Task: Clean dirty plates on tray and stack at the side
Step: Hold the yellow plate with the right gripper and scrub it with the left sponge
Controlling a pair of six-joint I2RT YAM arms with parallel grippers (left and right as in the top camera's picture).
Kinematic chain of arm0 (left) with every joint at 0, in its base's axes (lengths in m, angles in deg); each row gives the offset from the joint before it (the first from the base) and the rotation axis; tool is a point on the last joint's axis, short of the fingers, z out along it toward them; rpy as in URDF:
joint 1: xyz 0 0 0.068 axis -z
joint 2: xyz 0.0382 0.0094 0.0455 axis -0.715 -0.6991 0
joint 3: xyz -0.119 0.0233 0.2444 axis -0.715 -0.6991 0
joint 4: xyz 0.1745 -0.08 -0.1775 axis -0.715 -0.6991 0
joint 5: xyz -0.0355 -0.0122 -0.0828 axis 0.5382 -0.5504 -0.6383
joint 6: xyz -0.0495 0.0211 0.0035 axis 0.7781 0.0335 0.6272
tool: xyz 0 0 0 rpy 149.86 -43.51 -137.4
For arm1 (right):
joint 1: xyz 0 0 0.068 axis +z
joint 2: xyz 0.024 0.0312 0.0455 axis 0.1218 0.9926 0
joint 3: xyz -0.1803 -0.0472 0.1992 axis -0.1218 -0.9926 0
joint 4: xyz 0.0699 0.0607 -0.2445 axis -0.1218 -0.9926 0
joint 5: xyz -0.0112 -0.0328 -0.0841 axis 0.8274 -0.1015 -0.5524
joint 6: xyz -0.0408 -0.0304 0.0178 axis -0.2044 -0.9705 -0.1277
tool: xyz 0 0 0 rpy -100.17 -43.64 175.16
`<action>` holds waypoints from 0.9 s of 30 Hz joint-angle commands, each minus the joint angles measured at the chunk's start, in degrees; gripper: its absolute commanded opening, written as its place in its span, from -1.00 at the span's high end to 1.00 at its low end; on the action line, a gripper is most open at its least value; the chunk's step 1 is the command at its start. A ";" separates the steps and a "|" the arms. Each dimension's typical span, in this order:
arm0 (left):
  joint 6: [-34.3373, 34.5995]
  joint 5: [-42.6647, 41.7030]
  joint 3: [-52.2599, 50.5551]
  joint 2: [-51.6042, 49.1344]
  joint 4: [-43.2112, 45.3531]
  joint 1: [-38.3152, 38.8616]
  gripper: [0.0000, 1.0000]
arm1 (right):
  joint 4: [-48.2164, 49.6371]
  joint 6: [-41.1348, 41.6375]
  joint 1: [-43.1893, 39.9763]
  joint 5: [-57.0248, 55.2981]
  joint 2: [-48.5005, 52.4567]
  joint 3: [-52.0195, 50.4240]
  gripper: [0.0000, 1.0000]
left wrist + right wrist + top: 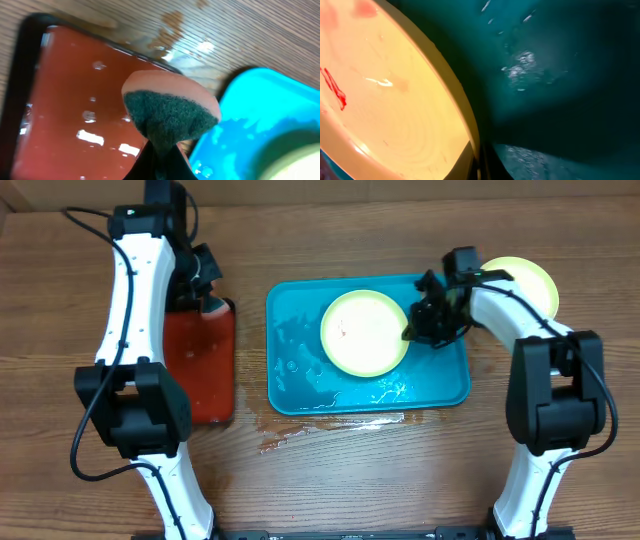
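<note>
**Right claw on plate rim, left claw holding sponge**

Your right claw (420, 325) sits at the right edge of the plate (362, 333), pressed together on its yellow-green rim. In the wrist view the rim runs into the fingers at bottom centre.

The plate lies near the middle of the blue tray (295, 370), mid-frame, with a red smear (334, 92) on its pale face. A second plate (530, 280) rests on the bench (400, 480) at upper right, off the tray and partly under the arm.

Your left claw (161, 159) pinches a sponge (170, 112), green pad toward the camera, over the red tray (75, 100). Both trays are wet. A puddle (300, 430) lies just below the blue tray.
</note>
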 commanded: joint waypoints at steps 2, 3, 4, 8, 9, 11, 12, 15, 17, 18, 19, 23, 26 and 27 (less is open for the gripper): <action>-3.76 -4.26 0.68 0.46 1.03 4.22 0.92 | 0.28 3.85 3.45 -6.27 -0.31 -0.31 0.93; -4.09 -4.26 0.68 0.46 1.25 5.25 0.92 | 0.33 3.87 4.00 -6.99 -0.28 -0.31 0.92; -4.11 -4.22 0.68 0.46 1.51 6.32 0.92 | 0.61 3.85 4.57 -7.54 -0.31 -0.31 0.91; -4.07 -4.24 0.68 0.46 2.97 10.43 0.91 | 2.16 3.87 6.08 -7.30 -0.31 -0.28 0.69; -4.09 -4.22 0.68 0.46 3.34 11.23 0.91 | 2.45 3.87 6.38 -7.30 -0.31 -0.28 0.63; -4.04 -4.24 0.68 0.46 3.96 13.18 0.91 | 3.08 3.91 6.75 -7.30 -0.31 -0.28 0.59; -4.04 -4.24 0.68 0.46 4.13 13.90 0.92 | 3.39 3.93 6.82 -7.30 -0.31 -0.28 0.46; -4.04 -4.24 0.68 0.46 4.57 16.46 0.92 | 4.42 6.58 6.86 -7.34 -0.28 -0.28 0.26; -4.04 -4.22 0.68 0.46 5.07 17.99 0.91 | 5.05 8.70 6.86 -7.39 -0.31 -0.28 0.45; -4.04 -4.22 0.68 0.44 5.44 18.75 0.91 | 5.25 9.16 6.86 -7.37 -0.28 -0.28 0.52; -4.04 -4.22 0.68 0.44 5.81 19.39 0.92 | 5.29 9.66 6.86 -7.67 -0.28 -0.31 0.56; -4.00 -4.26 -0.22 0.42 7.56 21.53 0.92 | 5.11 11.76 6.86 -11.82 -0.28 -0.31 0.74; -2.97 -4.35 -2.27 0.39 9.14 22.80 0.92 | 5.11 12.94 6.86 -12.46 -0.31 -0.31 0.80; -2.25 -5.03 -3.39 0.37 9.81 23.28 0.92 | 5.07 12.94 6.97 -12.46 -0.28 -0.31 0.80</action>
